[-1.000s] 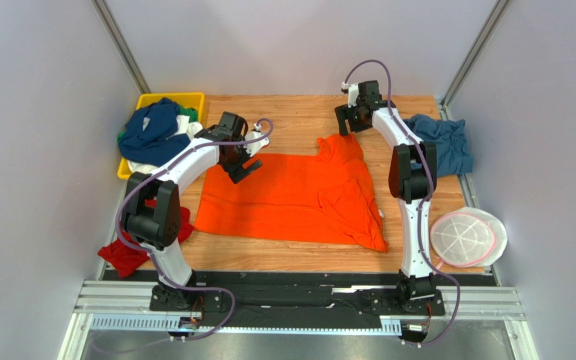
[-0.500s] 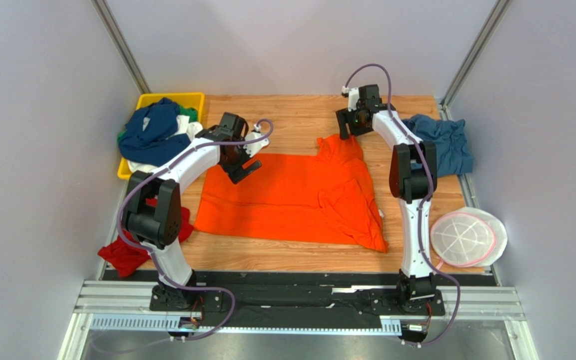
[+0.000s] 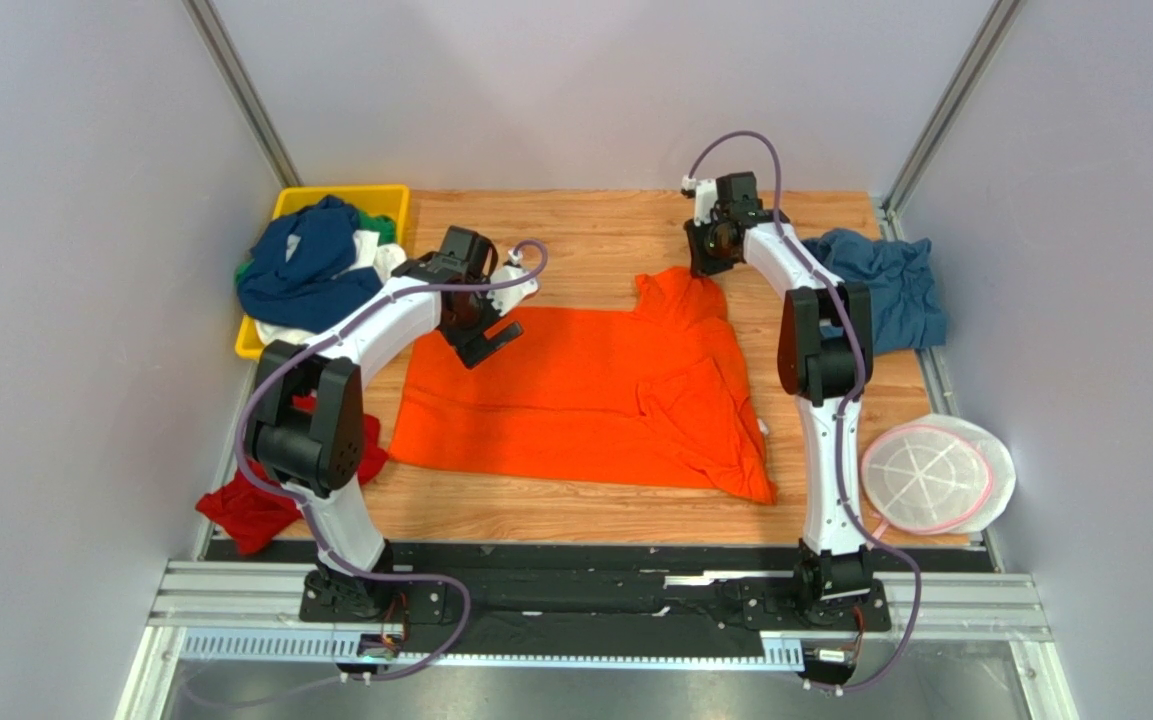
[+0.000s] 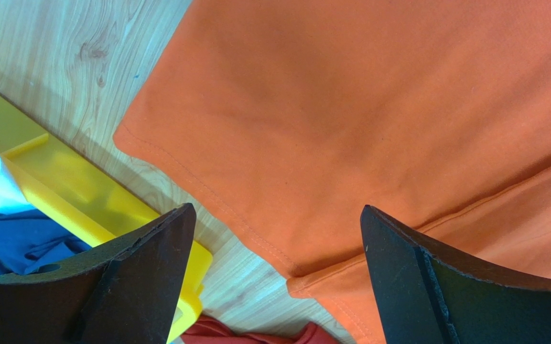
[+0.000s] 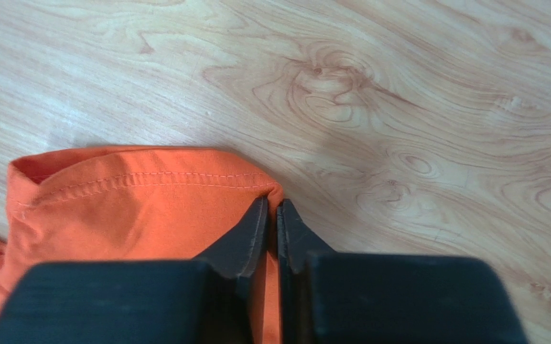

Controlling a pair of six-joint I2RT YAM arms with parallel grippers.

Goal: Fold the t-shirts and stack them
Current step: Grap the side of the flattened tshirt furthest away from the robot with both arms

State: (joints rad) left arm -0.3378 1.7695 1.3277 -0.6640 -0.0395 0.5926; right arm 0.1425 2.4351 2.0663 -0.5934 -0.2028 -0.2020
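Several shirts [image 3: 304,263], navy, white, green, in yellow tray [image 3: 375,195]; left pincer [image 4: 274,215] apart, right pincer [image 5: 272,208] tight on orange shirt [image 3: 582,390].

The orange t-shirt [image 3: 582,398] lies spread mostly flat across the middle of the table [image 3: 597,225]. One sleeve reaches toward the far edge, its stitched hem nipped between the jaws of the right gripper [image 5: 271,209]. A steel-blue t-shirt [image 3: 893,285] sits crumpled at the far right edge. A navy t-shirt [image 3: 304,263] is heaped over a white t-shirt [image 3: 282,333] and a green t-shirt [image 3: 375,227] in the yellow tray [image 3: 372,197] at far left. A red t-shirt [image 3: 252,510] is bunched at the near left edge.
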